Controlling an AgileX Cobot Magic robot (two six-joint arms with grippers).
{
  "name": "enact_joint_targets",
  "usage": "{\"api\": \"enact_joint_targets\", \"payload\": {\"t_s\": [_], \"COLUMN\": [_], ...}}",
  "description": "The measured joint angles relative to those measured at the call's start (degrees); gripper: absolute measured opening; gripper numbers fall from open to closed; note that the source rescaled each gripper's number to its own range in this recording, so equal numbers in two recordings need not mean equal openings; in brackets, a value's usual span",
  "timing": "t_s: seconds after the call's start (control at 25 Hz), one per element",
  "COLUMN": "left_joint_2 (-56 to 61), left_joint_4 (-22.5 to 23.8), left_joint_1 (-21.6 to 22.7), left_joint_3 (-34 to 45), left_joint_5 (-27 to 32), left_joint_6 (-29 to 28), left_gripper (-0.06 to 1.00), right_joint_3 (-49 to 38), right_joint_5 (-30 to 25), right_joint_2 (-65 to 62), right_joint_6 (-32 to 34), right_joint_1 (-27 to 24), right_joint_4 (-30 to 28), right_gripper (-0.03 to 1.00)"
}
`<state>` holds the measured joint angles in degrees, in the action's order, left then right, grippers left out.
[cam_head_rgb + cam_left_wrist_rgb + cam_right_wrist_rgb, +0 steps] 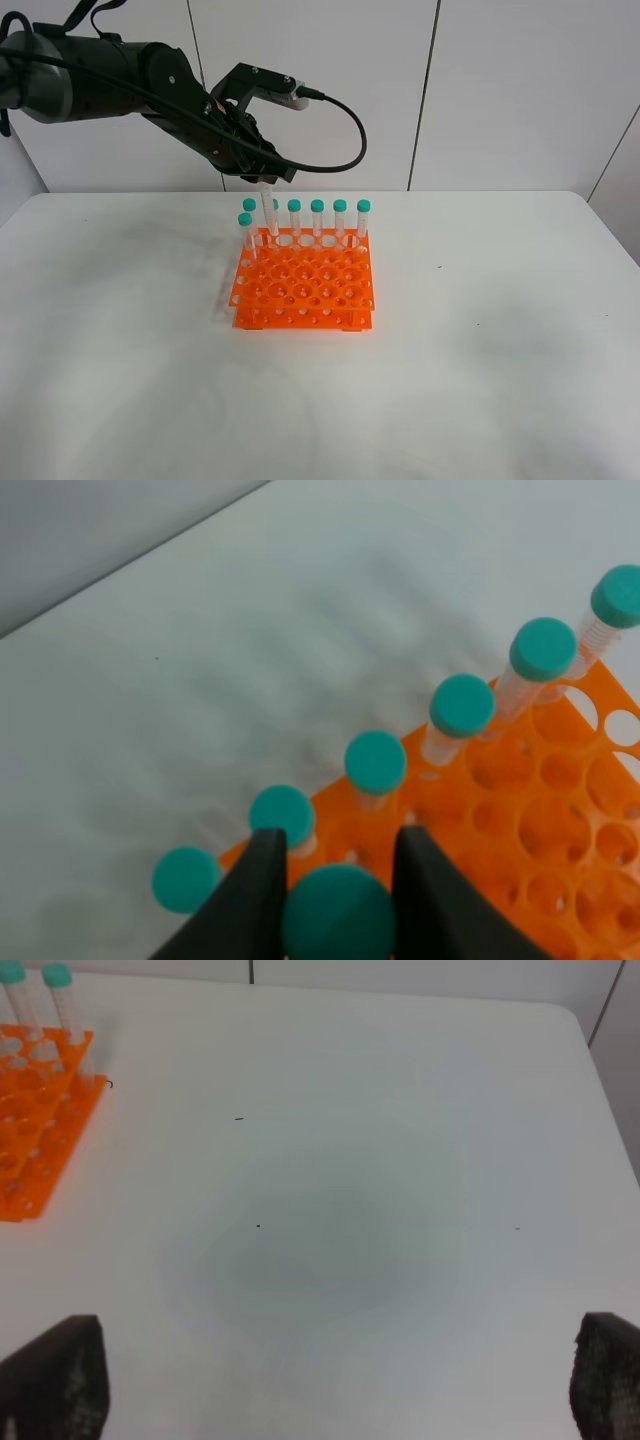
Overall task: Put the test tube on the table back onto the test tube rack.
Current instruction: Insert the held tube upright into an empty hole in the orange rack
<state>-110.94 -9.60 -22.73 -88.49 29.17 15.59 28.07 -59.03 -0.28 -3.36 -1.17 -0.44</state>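
The test tube hangs upright over the back left part of the orange test tube rack. My left gripper is shut on its upper end, and its tip reaches down to the rack's top tier. In the left wrist view its teal cap sits between the dark fingers, above the rack. Several more teal-capped tubes stand along the back row. My right gripper is open over the bare table, with the rack off to one side.
The white table stretches wide on all sides of the rack. A white panelled wall rises behind its far edge. The left arm and its black cable reach in from the upper left.
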Motion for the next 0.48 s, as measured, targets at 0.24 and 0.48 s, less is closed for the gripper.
{"api": "enact_joint_targets", "payload": {"t_s": [0.24, 0.48], "left_joint_2": [-0.48, -0.82], "left_joint_4": [0.02, 0.07], "left_joint_1": [0.06, -0.06], "left_joint_3": [-0.11, -0.12], "left_joint_5": [0.06, 0.25], "left_joint_6": [1.70, 1.96], "left_gripper": [0.00, 0.00], "right_joint_3": [0.00, 0.00], "right_joint_5": [0.00, 0.00], "right_joint_2": [0.00, 0.00], "right_joint_6": [0.00, 0.00], "right_joint_1": [0.00, 0.00], "right_joint_4": [0.00, 0.00], "right_gripper": [1.00, 1.00]}}
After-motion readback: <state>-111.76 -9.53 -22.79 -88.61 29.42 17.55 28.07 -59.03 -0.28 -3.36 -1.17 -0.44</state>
